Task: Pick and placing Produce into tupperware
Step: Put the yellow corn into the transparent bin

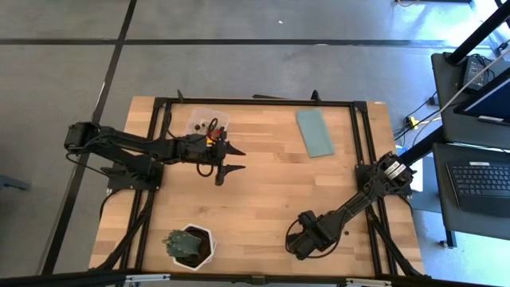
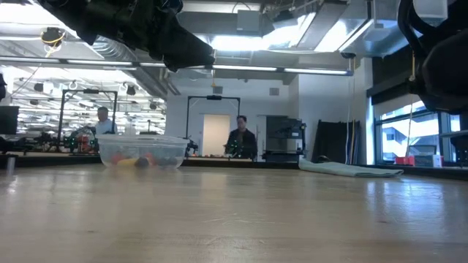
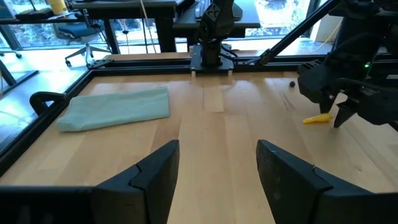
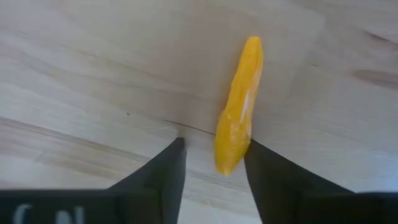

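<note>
Seen closest of all, from the right wrist, a slender yellow-orange produce piece [image 4: 238,106] lies on the pale wooden counter [image 4: 93,74], with the right gripper [image 4: 212,163] lowered over its near end; the two dark fingers [image 4: 163,171] are parted around that tip, one finger just beside or touching it, and no firm pinch can be made out. From above, the right arm is shown reaching from the counter's right edge toward the near right area, its gripper [image 1: 301,239] low over the wood. From the left wrist, the same yellow piece [image 3: 317,118] is seen beside the right arm's dark gripper [image 3: 339,102], and a single small dark piece [image 3: 291,83] is seen lying alone farther back on the counter. The left gripper [image 1: 229,159] is held out over the counter's far left part, just beside the tupperware [image 1: 209,123], its fingers [image 3: 152,174] spread wide and empty. The clear tupperware is set near the far left corner and several red, dark and yellow-orange pieces [image 1: 209,129] are held inside it; in the low view these pieces [image 2: 139,160] show through its wall [image 2: 172,153]. A flat teal cloth [image 1: 315,132] is laid on the far right part of the counter, well apart from the tub. A green plant in a white pot [image 1: 190,244] is placed near the front left edge. Two people [image 2: 240,139] are seen in the room beyond.
</note>
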You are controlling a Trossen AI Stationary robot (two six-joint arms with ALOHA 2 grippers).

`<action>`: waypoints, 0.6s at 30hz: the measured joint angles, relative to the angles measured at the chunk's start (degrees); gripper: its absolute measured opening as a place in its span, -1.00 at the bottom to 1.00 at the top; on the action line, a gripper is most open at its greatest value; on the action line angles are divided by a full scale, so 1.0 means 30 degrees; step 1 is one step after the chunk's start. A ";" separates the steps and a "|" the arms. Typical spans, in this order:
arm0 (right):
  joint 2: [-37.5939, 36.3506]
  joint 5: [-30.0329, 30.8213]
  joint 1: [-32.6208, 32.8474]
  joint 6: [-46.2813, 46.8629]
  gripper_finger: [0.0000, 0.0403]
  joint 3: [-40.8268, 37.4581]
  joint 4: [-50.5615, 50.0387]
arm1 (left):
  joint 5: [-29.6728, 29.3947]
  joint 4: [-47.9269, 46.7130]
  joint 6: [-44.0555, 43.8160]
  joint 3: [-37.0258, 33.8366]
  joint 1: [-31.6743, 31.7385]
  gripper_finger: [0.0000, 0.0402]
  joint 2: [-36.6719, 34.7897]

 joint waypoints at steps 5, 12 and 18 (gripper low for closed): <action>0.0000 0.0049 0.0000 -0.0015 -0.38 0.0000 -0.0025 | -0.0004 0.0000 0.0007 0.0000 0.0000 0.03 0.0000; 0.0000 0.0136 0.0000 -0.0022 -0.62 -0.0007 -0.0096 | -0.0004 0.0000 0.0007 0.0000 0.0000 0.03 0.0000; 0.0000 0.0143 0.0000 -0.0265 -0.79 -0.0015 -0.0157 | -0.0004 0.0000 0.0007 0.0000 0.0000 0.03 0.0000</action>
